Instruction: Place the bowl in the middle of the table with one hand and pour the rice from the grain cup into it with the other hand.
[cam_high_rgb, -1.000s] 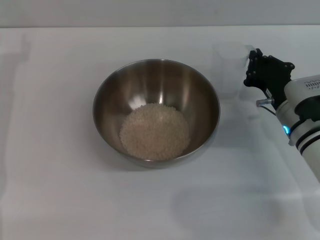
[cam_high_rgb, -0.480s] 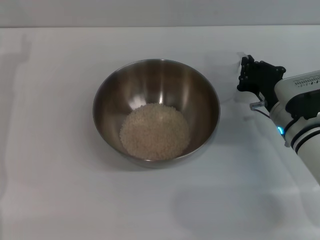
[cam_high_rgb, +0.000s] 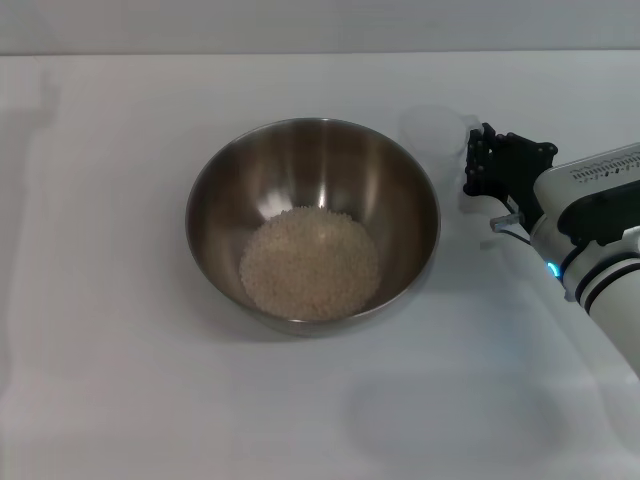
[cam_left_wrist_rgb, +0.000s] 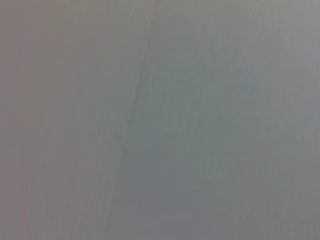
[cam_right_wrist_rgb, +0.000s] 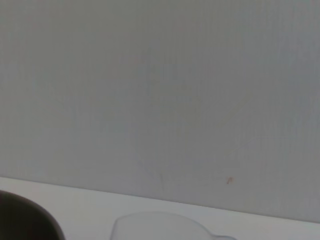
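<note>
The steel bowl (cam_high_rgb: 322, 160) stands in the middle of the white table (cam_high_rgb: 120, 380) with a heap of rice (cam_high_rgb: 310, 263) in its bottom. My right gripper (cam_high_rgb: 474, 162) is just right of the bowl's rim, shut on the handle side of the clear grain cup (cam_high_rgb: 433, 133). The cup looks empty and shows only faintly against the table. In the right wrist view the grain cup's rim (cam_right_wrist_rgb: 160, 226) shows beside the dark edge of the bowl (cam_right_wrist_rgb: 22, 216). My left gripper is out of view.
A pale wall (cam_high_rgb: 320, 25) runs along the table's far edge. The left wrist view holds only a plain grey surface (cam_left_wrist_rgb: 160, 120). My right arm (cam_high_rgb: 600, 240) crosses the table's right side.
My right gripper has moved left and slightly nearer, carrying the grain cup closer to the bowl's right rim. The bowl and rice have not moved.
</note>
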